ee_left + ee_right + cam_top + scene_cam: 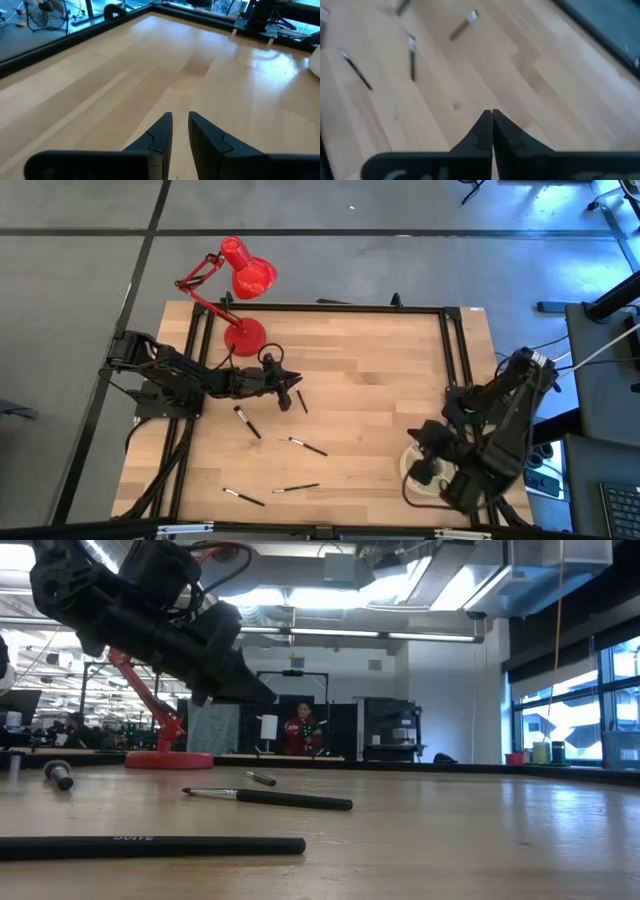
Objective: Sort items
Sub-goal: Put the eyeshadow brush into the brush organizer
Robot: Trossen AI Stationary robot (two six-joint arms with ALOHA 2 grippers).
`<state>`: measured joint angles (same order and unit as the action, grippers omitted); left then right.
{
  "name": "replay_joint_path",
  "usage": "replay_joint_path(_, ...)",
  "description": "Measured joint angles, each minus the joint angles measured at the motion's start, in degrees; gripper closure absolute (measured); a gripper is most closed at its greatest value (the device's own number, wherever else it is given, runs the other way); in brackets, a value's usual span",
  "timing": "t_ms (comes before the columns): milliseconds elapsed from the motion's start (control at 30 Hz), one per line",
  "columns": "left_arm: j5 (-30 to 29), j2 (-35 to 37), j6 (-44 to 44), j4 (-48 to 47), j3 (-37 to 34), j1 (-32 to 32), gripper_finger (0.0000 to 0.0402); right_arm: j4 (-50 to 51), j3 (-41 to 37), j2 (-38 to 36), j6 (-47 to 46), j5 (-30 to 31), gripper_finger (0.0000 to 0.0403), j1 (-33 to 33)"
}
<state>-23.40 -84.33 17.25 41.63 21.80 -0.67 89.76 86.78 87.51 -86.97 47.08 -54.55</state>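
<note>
Brushes (pixel 302 446), thin, black-handled, lie scattered mid-table. Your left gripper (pixel 180 131) hovers slightly parted, empty; right gripper (pixel 492 125) pinched shut, empty, by the round cream dish (pixel 408 464). Descend carelessly and you'll roll one away.

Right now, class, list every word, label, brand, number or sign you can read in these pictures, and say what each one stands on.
None can be read for certain.
Nearest brush, low view: faint pale lettering on its black handle, too blurred to read.
Base of the right tool's mount, right wrist view: pale marks cut off by the picture's edge, unreadable.
Lamp, table, other brushes: no text visible.
</note>
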Motion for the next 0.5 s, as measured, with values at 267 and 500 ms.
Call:
replay_joint_path(267,-2.3,0.0,1.0,-1.8,0.0,-2.0,0.0343,0.1,-4.4,1.5,1.5,7.8,0.0402,-3.6)
replay_joint_path(500,-4.0,0.0,1.1,-1.8,0.0,-2.8,0.0343,-1.1,-10.5,1.6,-2.7,1.5,0.0388,-3.9)
